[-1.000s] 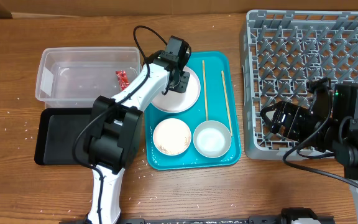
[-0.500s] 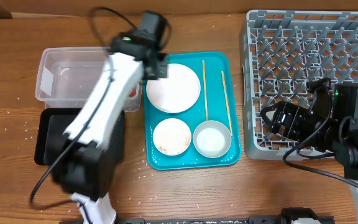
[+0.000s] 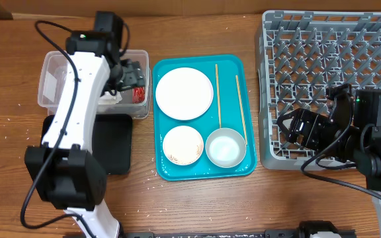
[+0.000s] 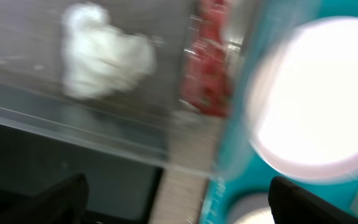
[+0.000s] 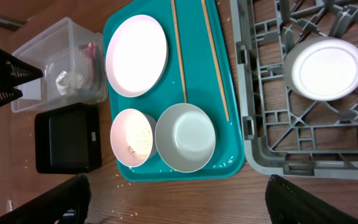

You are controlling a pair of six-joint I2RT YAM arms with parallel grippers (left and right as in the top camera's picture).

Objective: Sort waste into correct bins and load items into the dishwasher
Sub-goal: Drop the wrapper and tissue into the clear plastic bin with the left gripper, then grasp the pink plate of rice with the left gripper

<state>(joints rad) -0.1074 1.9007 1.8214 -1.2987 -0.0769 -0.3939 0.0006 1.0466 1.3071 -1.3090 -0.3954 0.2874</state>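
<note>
Tub (image 3: pixel 55 69): my left arm (image 3: pixel 78 99) covers it from above.
Teal tray (image 3: pixel 229 92): I see open access overhead.
Rack (image 3: pixel 323 46): far half unobstructed.

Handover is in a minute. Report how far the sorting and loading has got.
Done: the wrapper and wad lie in the tub; one dish sits in the rack. In hand: nothing; the left gripper hovers open over the tub, the right gripper open above the rack. Left: the plate, two bowls and chopsticks wait on the teal tray, one bowl holding rice.
</note>
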